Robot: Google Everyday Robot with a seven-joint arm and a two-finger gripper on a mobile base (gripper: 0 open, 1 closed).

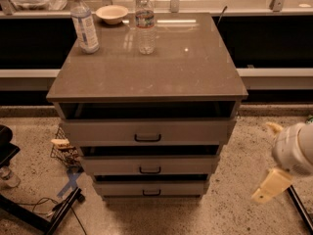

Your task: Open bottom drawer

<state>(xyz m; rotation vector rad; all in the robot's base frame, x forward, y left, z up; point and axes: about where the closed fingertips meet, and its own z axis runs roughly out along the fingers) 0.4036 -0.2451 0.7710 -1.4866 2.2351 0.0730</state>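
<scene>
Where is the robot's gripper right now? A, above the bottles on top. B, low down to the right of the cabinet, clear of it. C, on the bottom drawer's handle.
B: the gripper hangs low to the right of the cabinet, well apart from the bottom drawer.

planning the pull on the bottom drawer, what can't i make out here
Camera view:
- bottom drawer: inside hidden by the middle drawer front and shadow.
- gripper, low right of the cabinet: its arm is cut off by the right edge.
- wire basket: partly hidden behind the cabinet.
- bowl: contents hidden by its rim.
</scene>
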